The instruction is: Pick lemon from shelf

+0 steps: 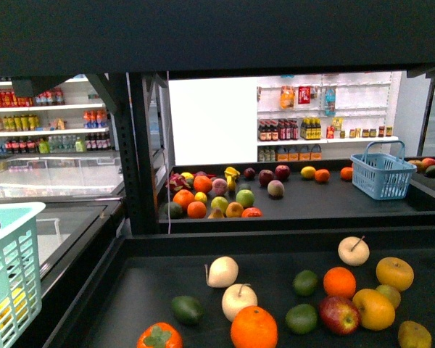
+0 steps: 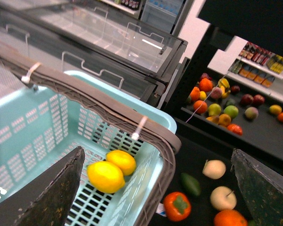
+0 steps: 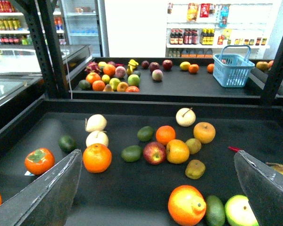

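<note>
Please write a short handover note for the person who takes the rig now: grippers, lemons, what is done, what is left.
Left gripper: open, empty, above the teal basket.
Right gripper: open, empty, over the shelf.
Done: two lemons lie in the basket.
Left: one likely lemon sits on the far tray near the blue basket; none clearly seen on the near tray.

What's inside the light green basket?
Two lemons lie touching on the floor of the basket. The left gripper's finger covers part of that floor, so anything under it cannot be seen.
</note>
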{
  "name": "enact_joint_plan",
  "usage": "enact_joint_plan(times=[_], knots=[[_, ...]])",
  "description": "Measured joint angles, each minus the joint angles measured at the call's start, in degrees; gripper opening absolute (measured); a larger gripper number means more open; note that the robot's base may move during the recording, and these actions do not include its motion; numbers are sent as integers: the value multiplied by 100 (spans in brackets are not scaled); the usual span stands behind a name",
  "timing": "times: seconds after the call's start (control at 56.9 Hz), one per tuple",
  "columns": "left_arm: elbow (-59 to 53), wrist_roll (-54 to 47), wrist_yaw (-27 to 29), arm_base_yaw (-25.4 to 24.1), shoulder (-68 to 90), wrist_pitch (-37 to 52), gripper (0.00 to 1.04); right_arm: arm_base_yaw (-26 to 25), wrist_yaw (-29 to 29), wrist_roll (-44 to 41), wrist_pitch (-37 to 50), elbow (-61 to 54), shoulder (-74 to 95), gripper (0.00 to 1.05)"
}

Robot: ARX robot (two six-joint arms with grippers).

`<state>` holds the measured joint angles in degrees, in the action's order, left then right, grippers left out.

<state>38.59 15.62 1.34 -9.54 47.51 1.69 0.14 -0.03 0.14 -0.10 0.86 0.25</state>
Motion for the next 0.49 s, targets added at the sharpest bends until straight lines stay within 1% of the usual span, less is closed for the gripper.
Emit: enact_joint_plan(times=[0.053, 0.106, 0.141, 0.158, 0.176, 0.246, 0.264, 0.299, 0.317, 0.334, 0.387, 0.404, 0.44, 0.492], knots=[[-96, -525, 588, 673, -575, -289, 96, 0, 0, 0, -2, 0, 0, 97], [-201, -866, 1274, 1469, -1060, -470, 96, 0, 0, 0, -2, 0, 0, 97], [-452, -1152, 1681, 2275, -1508, -369, 87, 0, 2, 0, -2, 0, 0, 97], [-625, -1250, 2020, 2680, -1735, -361, 82, 0, 0, 0, -2, 0, 0, 97], [-688, -1276, 2122, 2813, -1805, -356, 81, 0, 0, 0, -2, 0, 0, 97], [-1241, -1397, 3128, 3904, -2352, -361, 66, -2, 0, 0, -2, 0, 0, 97], [-1314, -1408, 3233, 4024, -2402, -332, 65, 0, 2, 0, 0, 0, -2, 97], [-1585, -1436, 3473, 4411, -2570, -170, 58, -2, 2, 0, 0, 0, 0, 97], [-1709, -1451, 3556, 4540, -2625, -76, 54, -2, 0, -2, 0, 0, 0, 97], [-1773, -1458, 3576, 4590, -2649, -26, 52, 0, 0, 0, -2, 0, 0, 97], [-2181, -1480, 3674, 4754, -2754, 280, 42, 0, 0, 0, -2, 0, 0, 97], [-2251, -1482, 3683, 4765, -2774, 332, 40, -2, 0, -2, -2, 0, 0, 97], [-2535, -1495, 3672, 4782, -2846, 525, 33, 0, 0, -2, 0, 0, 0, 97], [-2870, -1502, 3423, 4658, -3016, 538, 22, 0, 0, -2, 0, 0, 0, 97]])
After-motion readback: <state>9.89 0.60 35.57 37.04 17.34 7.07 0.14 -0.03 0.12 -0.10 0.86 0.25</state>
